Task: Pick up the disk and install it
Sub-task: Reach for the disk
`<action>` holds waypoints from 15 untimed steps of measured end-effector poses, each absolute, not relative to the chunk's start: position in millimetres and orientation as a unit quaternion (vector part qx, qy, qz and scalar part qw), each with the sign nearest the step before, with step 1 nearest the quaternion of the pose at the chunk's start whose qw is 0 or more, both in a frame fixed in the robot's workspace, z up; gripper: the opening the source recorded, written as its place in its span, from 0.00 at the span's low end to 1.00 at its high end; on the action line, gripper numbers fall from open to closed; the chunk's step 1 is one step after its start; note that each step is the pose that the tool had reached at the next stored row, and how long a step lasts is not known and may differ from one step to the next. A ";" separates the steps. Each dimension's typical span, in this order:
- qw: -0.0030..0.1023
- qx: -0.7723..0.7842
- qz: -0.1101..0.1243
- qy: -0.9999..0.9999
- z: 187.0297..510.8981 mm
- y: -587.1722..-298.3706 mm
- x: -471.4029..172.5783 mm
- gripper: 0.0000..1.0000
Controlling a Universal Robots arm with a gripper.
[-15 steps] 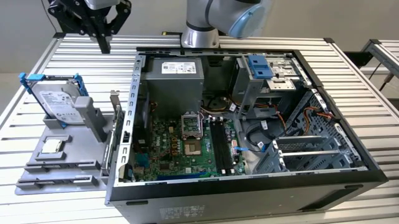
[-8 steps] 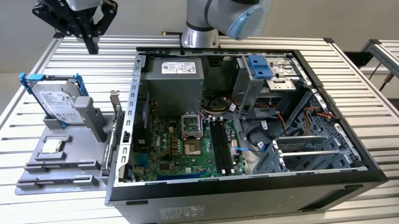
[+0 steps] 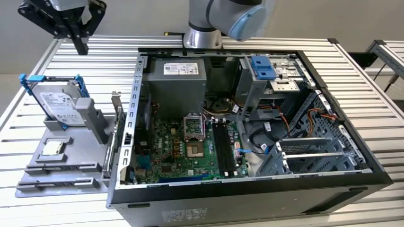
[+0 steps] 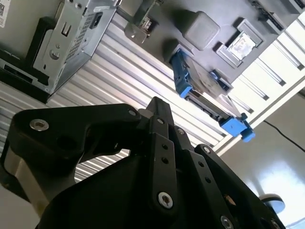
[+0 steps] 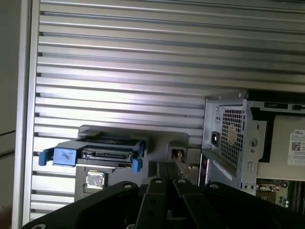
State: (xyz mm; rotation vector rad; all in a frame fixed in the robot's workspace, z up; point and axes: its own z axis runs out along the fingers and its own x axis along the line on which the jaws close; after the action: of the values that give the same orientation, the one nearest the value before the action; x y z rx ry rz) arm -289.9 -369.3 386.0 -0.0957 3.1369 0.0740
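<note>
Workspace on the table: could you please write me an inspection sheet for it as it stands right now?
Surface: ribbed aluminium table, carrying everything.
Job's things: disk stands on edge in the grey holder, outside the open computer case; not yet installed.
Clutter: small silver chip lying on the holder; blue latch piece inside the case.
Grippers: gripper hovers above the table, apart from the disk.
Cables: orange and black wires inside the case.
Surroundings: another metal frame at the exterior view's right.
</note>
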 end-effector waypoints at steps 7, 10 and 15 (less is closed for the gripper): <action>0.001 -0.031 0.024 0.999 382.1 -366.6 -315.8 0.00; 0.001 -0.031 0.024 0.999 380.8 -365.2 -326.6 0.00; 0.001 -0.031 0.024 0.999 378.4 -362.3 -346.2 0.00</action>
State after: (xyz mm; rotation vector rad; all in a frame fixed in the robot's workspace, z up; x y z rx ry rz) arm -346.2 -362.3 378.4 -0.0982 3.1382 0.0741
